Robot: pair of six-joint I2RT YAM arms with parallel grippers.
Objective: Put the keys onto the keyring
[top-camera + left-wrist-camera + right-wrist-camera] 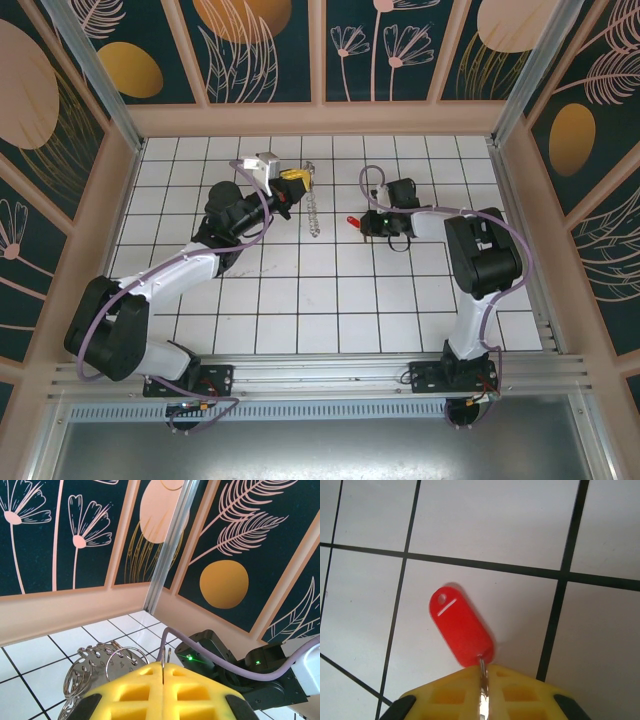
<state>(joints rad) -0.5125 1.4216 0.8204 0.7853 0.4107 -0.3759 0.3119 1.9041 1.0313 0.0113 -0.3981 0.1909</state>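
Right pincer (484, 676) tight on key (461, 632) blade

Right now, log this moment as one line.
left fingers: shut on keyring | right fingers: shut on key | status: key not yet on keyring

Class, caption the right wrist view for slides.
Right tool pinching the red key by its metal end over white tiles.

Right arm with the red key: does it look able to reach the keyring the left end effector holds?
Probably yes. The red key in the right end effector is just beside the hanging keyring, with only tile between. The left end effector grips its top.
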